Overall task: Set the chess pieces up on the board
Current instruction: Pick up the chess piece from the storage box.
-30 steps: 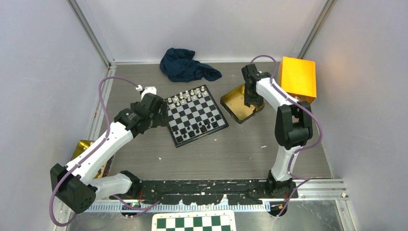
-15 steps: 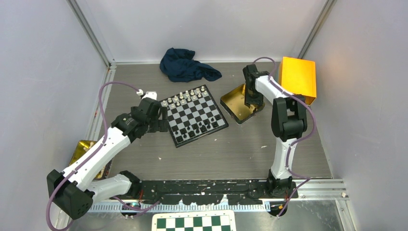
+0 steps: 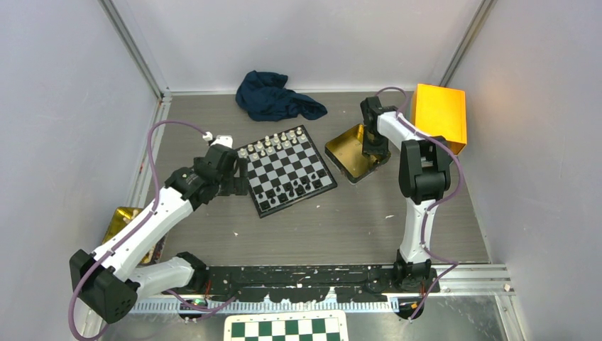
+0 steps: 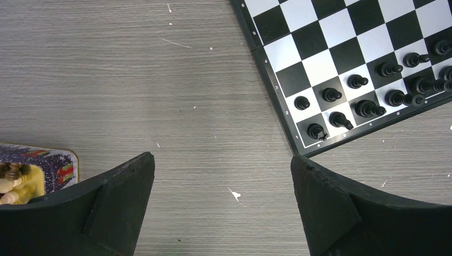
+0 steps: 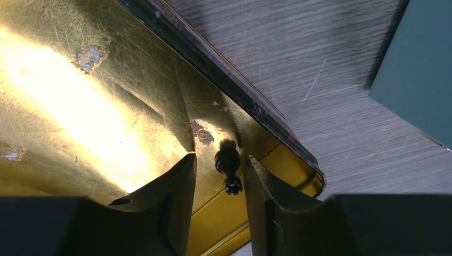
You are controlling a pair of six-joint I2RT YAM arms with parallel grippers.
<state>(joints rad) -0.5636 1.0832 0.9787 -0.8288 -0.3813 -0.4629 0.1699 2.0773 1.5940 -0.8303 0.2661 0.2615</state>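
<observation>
Chess pieces seen from the top view: silvery ones line the far edge of the board and black pieces its near edge, all too small to tell their facing. The board lies skewed on the counter. The left jaws hang just beside its left edge, and the right jaws are down in a gold tin to its right. In the left wrist view, black pieces stand in two rows at the corner of the board, which is cut off by the frame. The left jaws are spread wide over bare counter, grasping nothing. In the right wrist view, one black piece sits in the tin, its long axis running up and down the frame with the crowned end nearest the camera. Whether it stands or lies is unclear. It sits between the fingers of the right jaws, which are parted, with gold showing on either side of the piece.
</observation>
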